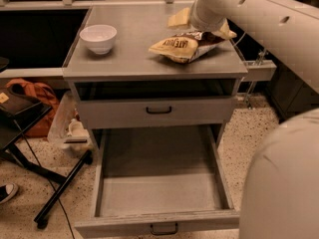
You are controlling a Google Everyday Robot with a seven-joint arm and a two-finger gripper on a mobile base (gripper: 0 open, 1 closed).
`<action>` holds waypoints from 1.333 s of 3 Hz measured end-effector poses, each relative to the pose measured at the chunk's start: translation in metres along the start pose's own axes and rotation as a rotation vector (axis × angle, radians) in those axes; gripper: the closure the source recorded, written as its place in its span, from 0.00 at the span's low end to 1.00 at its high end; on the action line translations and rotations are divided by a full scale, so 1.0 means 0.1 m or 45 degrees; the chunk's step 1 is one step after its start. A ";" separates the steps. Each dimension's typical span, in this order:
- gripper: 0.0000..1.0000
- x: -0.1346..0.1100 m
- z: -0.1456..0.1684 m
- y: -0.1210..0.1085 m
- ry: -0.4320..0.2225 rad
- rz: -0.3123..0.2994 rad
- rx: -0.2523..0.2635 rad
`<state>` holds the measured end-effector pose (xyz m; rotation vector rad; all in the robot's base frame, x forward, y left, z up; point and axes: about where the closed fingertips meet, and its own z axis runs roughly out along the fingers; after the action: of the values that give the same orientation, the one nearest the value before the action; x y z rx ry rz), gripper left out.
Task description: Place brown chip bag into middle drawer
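The brown chip bag (180, 47) lies flat on the grey cabinet top (124, 59), tan-yellow with dark lettering and a brown far end. My gripper (203, 27) is at the bag's far right end, just above it, mostly hidden by my wrist. Its pale yellow fingers (179, 18) stand apart on either side, so it is open and holds nothing. The middle drawer (159, 195) is pulled out wide at the bottom front, and its grey tray is bare.
A white bowl (98, 38) stands on the top's left side. A shut drawer front with a black handle (158, 110) sits above the open drawer. My arm (264, 19) crosses the upper right; my body (284, 183) fills the lower right. A bag and stand legs (55, 193) lie left.
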<state>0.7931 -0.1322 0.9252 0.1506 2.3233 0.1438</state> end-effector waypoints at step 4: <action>0.00 0.27 1.06 0.18 0.307 0.134 -0.008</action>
<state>0.8525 -0.1046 0.8362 0.2651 2.5556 0.2335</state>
